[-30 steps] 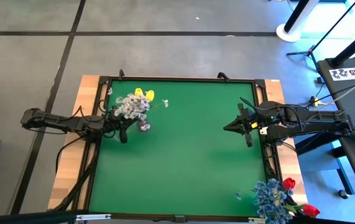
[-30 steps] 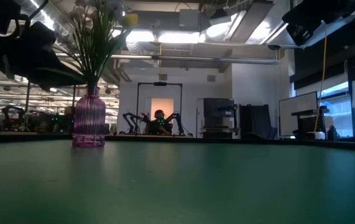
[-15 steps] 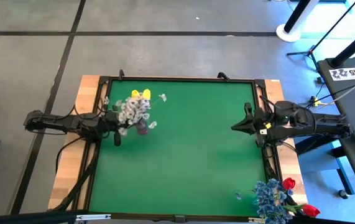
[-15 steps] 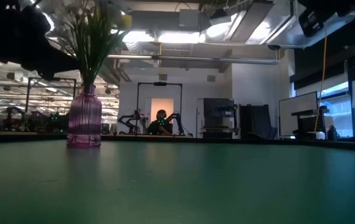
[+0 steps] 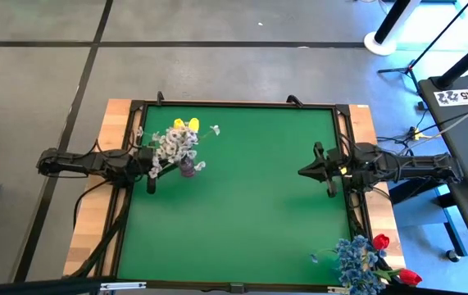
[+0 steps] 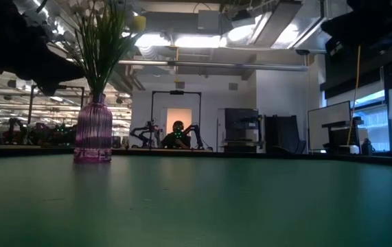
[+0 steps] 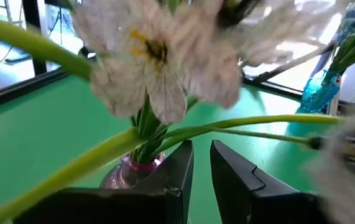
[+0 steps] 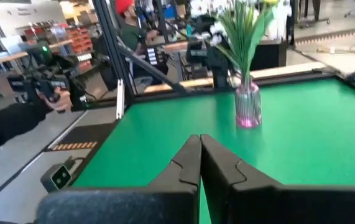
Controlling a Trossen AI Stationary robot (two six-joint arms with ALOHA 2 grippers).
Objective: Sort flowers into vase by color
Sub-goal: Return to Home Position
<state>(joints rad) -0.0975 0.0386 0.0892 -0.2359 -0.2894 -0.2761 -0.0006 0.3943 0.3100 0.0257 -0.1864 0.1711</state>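
At ten o'clock: vase [image 5: 187,169] of flowers [image 5: 174,144], left gripper [image 7: 202,150] beside it, fingers seemingly barely parted; right gripper [image 8: 200,139], three o'clock, closed.

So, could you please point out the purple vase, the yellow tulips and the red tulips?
purple vase [image 6: 93,134]: low view, ribbed body.
yellow tulips [image 5: 193,124]: high view, right bloom.
red tulips [image 5: 380,241]: high view, upper bloom.

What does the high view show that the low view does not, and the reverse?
Only high view: the blue sprays and red tulips at the table corner by the right arm, and the left tool beside the purple vase. Only low view: the vase's ribbed side and the room behind. Both: the vase's white sprays, a yellow tulip, the green table.
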